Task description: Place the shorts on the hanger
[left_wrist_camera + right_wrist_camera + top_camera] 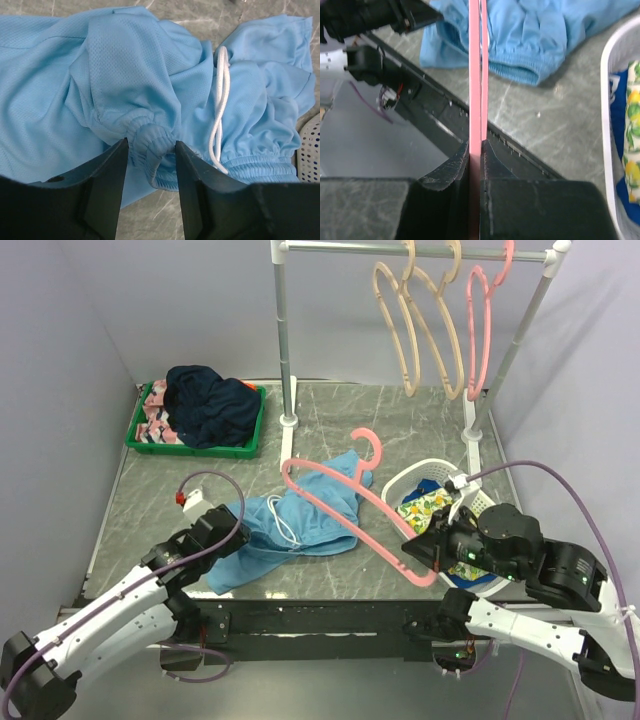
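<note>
The light-blue shorts [300,525] lie crumpled on the marble table, their white drawstring [220,110] trailing over the waistband. My left gripper [238,523] sits at their left edge. In the left wrist view its fingertips [151,144] are part open on either side of a bunched fold of the elastic waistband [150,142]. The pink hanger [340,505] slants across the shorts, hook toward the back. My right gripper [415,552] is shut on its lower end. In the right wrist view the pink bar [476,75] runs straight out from between the closed jaws [476,145] toward the shorts [530,35].
A green tray [135,435] with a dark navy garment [210,405] stands back left. Beside the right arm is a white basket [425,472] holding a lemon-print cloth [428,505]. At the back, a rack [287,340] carries tan hangers [420,330] and another pink one [480,330].
</note>
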Controlling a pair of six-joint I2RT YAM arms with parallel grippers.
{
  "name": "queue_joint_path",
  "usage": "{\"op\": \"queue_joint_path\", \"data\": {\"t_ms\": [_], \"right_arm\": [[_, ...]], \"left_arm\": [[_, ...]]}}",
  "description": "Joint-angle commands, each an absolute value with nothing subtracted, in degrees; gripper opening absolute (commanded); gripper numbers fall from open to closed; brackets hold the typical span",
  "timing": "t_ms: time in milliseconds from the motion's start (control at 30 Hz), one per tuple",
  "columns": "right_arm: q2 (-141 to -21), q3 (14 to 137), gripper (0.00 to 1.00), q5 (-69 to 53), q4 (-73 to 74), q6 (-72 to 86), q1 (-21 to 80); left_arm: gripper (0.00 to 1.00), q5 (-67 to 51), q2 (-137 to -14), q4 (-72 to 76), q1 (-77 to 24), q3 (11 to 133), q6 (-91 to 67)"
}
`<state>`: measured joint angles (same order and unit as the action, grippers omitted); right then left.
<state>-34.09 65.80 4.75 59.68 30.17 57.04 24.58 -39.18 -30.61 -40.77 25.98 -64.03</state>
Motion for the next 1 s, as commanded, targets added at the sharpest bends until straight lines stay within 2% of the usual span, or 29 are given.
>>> {"op": "queue_joint_path", "data": {"t_ms": [0, 367, 533, 667, 967], "right_arm": [[-33.1, 69.4, 0.0, 1.8, 66.1, 31.2, 57.3], [-34.0, 71.1, 0.0, 0.2, 69.4, 30.0, 57.3], [-34.8, 70.9, 0.0, -2.0, 69.0, 29.3, 57.4], [-35.9, 70.8, 0.0, -3.2, 67.9, 28.6, 57.3], [-38.5, 70.7, 0.0, -9.0, 66.4, 25.7, 57.4]], "left_arm": [[0.48, 24.4, -38.8, -28.8, -40.5, 27.3, -63.8], [0.52, 20.6, -31.6, -32.9, -40.7, 25.1, -65.7], [0.49, 18.5, -28.9, -31.7, -40.8, 22.8, -66.8], [0.46, 19.0, -29.7, -32.3, -40.8, 21.5, -67.6], [0.45, 24.1, -33.7, -29.7, -40.9, 21.7, -67.9]]}}
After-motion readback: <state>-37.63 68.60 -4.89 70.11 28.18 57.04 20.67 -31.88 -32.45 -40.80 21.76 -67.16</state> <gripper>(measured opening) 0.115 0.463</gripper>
